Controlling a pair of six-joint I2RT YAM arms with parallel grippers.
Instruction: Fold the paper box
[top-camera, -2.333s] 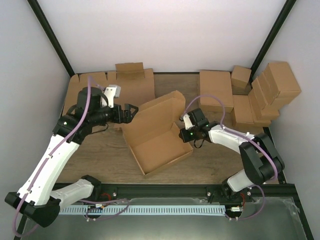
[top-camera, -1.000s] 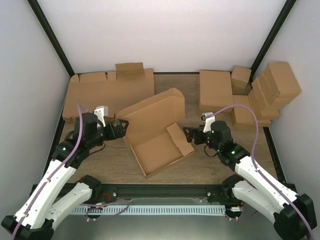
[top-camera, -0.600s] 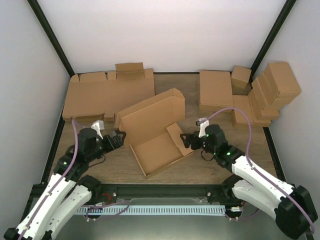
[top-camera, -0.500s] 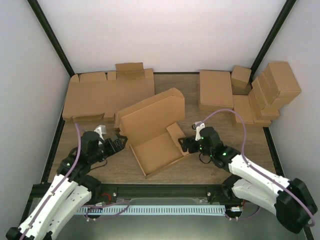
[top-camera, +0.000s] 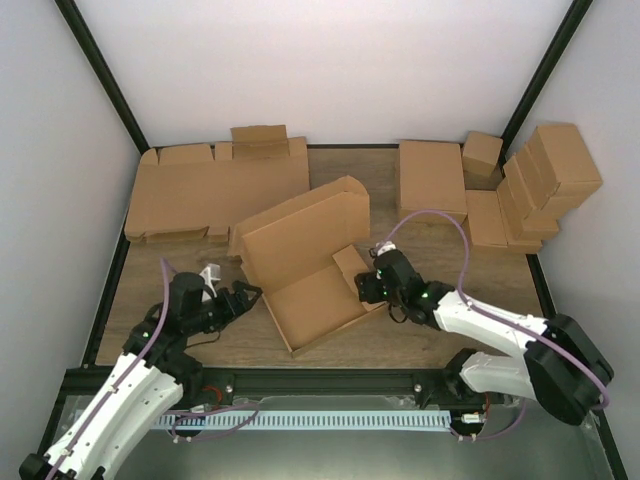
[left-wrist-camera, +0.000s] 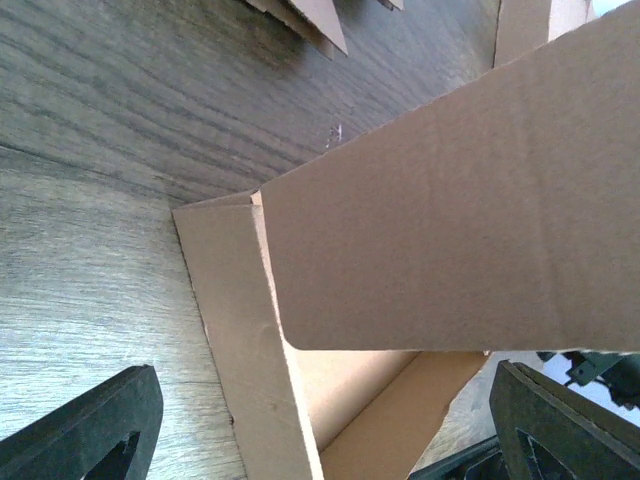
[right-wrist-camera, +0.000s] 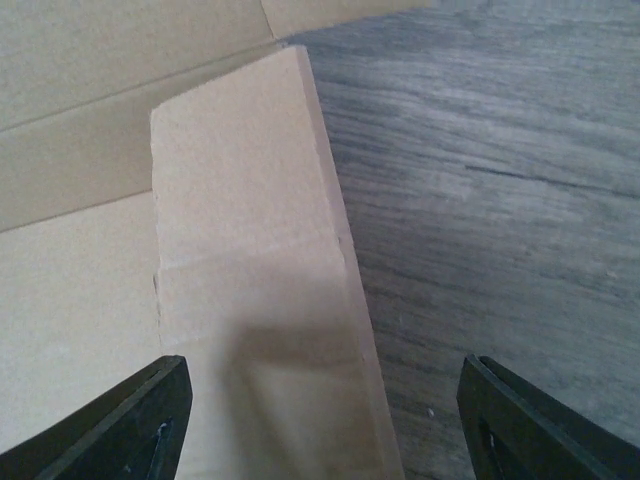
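Bright, even light, soft shadows; wrist views sharp, finger edges blurred.

the left arm (top-camera: 120, 385) reaches low and forward from its base, elbow tucked near. the left pincer (top-camera: 252, 294) points right, jaws spread wide. the right arm (top-camera: 495, 322) folds back leftward, also low. the right pincer (top-camera: 363, 288) aims left, jaws parted wide.

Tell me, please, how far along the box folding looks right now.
Partly done. The paper box has its base, near wall and left wall up, and the lid stands open behind. In hand: the right gripper, open, straddles the right side flap; the left gripper, open, faces the left corner. Left: tuck that flap, close the lid.
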